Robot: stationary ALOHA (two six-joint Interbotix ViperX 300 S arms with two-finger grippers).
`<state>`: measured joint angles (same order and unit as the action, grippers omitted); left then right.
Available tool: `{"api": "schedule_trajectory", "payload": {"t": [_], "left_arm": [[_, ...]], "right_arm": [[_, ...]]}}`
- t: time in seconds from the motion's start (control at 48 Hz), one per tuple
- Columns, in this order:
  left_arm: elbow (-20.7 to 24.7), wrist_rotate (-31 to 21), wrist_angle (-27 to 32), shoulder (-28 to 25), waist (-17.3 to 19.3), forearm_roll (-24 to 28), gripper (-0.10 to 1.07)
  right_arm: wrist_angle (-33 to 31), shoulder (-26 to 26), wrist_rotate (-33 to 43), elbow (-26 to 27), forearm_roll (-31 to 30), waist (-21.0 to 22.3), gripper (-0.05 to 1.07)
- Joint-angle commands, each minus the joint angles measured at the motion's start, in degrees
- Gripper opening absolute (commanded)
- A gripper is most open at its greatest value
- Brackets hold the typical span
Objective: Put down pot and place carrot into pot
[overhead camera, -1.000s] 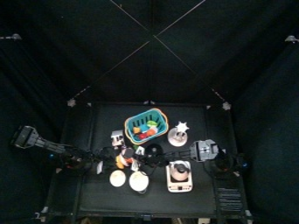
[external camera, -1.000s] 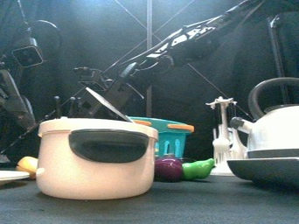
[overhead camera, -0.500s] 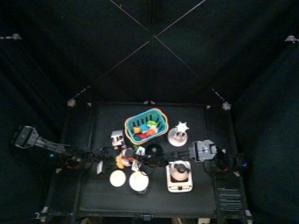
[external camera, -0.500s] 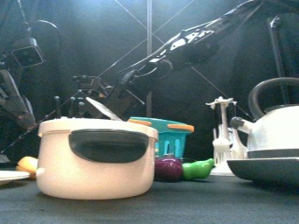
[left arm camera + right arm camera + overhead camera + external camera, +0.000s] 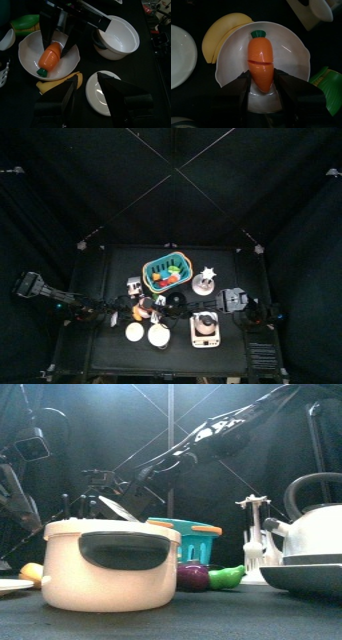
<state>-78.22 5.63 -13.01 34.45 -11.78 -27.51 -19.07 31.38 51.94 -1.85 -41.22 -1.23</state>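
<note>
Right wrist view shows us the right gripper (image 5: 262,86) with its jaws pinching the carrot (image 5: 260,59) over a white bowl (image 5: 294,54) beside a banana (image 5: 219,32), while the pot (image 5: 111,564) stands at the table's front and our left gripper (image 5: 85,90) hangs spread.

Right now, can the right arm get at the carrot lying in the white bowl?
Probably yes: the right gripper has a jaw on each side of the carrot in the white bowl, and nothing covers it.
</note>
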Motion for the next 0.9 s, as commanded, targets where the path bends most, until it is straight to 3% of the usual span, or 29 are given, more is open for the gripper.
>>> {"api": "schedule_trajectory", "payload": {"t": [0.0,0.333,0.875], "left_arm": [[0.53,0.09,-0.26,0.0,0.18,0.18,0.78],[0.97,0.53,-0.26,0.26,0.18,0.26,0.78],[1.05,0.35,-0.44,5.8,0.53,1.67,0.78]], "right_arm": [[0.0,-3.96,-0.09,0.88,-0.88,0.09,0.37],[-0.44,-4.83,0.0,0.35,-1.58,-0.26,0.37],[-0.44,-5.71,0.0,-0.97,-2.02,-0.35,0.37]]}}
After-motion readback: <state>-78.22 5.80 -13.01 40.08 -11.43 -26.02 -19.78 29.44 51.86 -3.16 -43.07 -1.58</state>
